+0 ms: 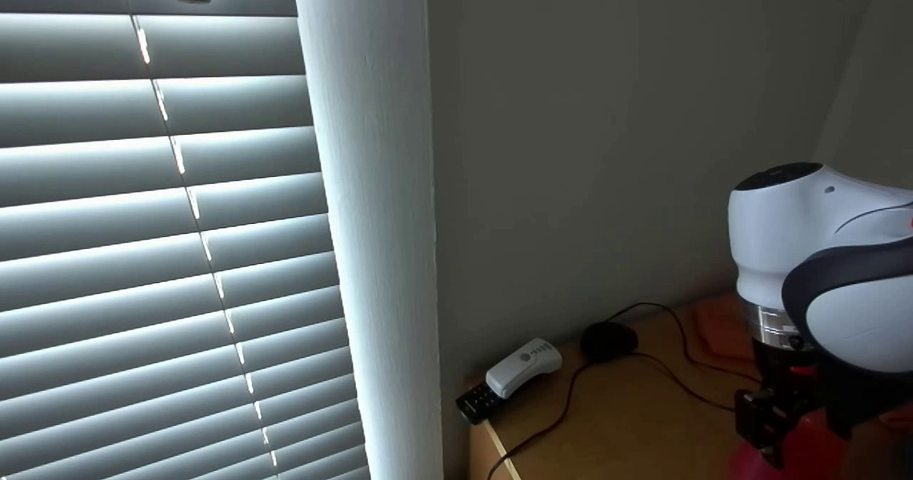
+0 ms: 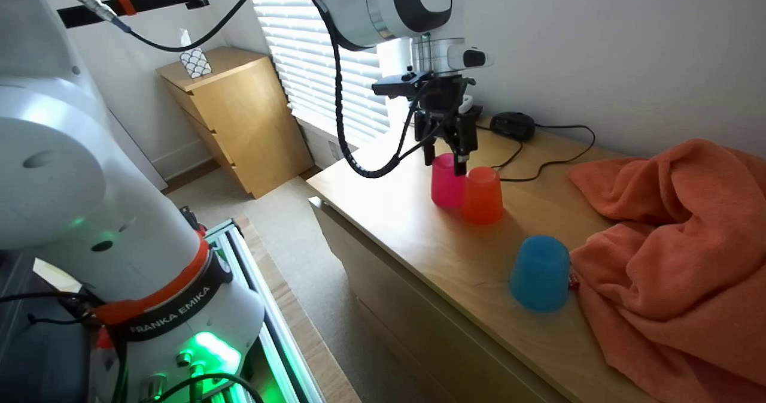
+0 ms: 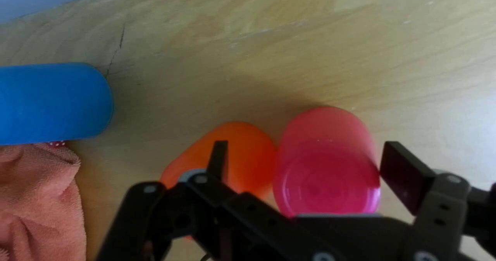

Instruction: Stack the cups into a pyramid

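A pink cup (image 2: 446,188) and an orange cup (image 2: 483,198) stand upside down side by side on the wooden surface. In the wrist view the pink cup (image 3: 325,171) touches or nearly touches the orange cup (image 3: 248,152). A blue cup (image 2: 541,274) stands upside down apart from them; it also shows in the wrist view (image 3: 54,102). My gripper (image 2: 444,163) is open at the pink cup's top. In the wrist view its fingers (image 3: 306,156) straddle the pink cup, one in front of the orange cup. The gripper (image 1: 806,441) is dark in an exterior view.
An orange towel (image 2: 676,259) lies beside the blue cup, with a small red dotted item (image 2: 574,281) between them. A black device (image 2: 513,126) with cables lies near the wall. A white remote (image 1: 524,367) rests on a black one (image 1: 479,403) at the surface's edge.
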{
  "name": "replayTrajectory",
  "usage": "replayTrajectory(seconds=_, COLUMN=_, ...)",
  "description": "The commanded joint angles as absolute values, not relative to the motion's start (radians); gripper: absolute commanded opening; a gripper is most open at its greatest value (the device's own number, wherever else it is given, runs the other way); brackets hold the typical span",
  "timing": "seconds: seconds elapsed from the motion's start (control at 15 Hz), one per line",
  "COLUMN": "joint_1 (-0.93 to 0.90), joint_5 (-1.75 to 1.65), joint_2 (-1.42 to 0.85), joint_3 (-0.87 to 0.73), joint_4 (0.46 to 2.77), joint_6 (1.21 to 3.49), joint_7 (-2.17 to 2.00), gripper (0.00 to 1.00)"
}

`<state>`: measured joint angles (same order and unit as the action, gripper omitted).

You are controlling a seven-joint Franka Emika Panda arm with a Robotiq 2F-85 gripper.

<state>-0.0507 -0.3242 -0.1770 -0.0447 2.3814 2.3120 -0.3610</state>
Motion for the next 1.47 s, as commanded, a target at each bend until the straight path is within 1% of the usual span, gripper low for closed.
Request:
replayTrajectory(seconds=0.0, joint_1=-0.053, joint_5=-0.341, joint_2=-0.150, joint_3=-0.054, joint_4=2.392, joint_6=2.285, joint_7=-0.395, gripper=1.00)
replayTrajectory(seconds=0.53, joint_1=-0.006, joint_5=-0.272, joint_2=0.047, joint_3=-0.057, joint_4=2.490, joint_6=2.317, joint_7=-0.375, gripper=1.00)
replayTrajectory(seconds=0.8, joint_1=0.068, joint_5=-0.138, joint_2=0.131, joint_3=-0.096, joint_4=2.528, joint_6=2.255, joint_7=-0.359, gripper=1.00)
replayTrajectory(seconds=0.87, joint_1=0.049, joint_5=-0.187, joint_2=0.065, joint_3=-0.064, joint_4=2.477, joint_6=2.275, joint_7=-0.365, gripper=1.00)
replayTrajectory(seconds=1.13, joint_1=0.084, joint_5=-0.161, joint_2=0.106, joint_3=-0.084, joint_4=2.504, joint_6=2.268, joint_7=-0.363, gripper=1.00)
replayTrajectory(seconds=1.4, joint_1=0.117, joint_5=-0.144, joint_2=0.065, joint_3=-0.115, joint_4=2.465, joint_6=2.251, joint_7=-0.344, gripper=1.00)
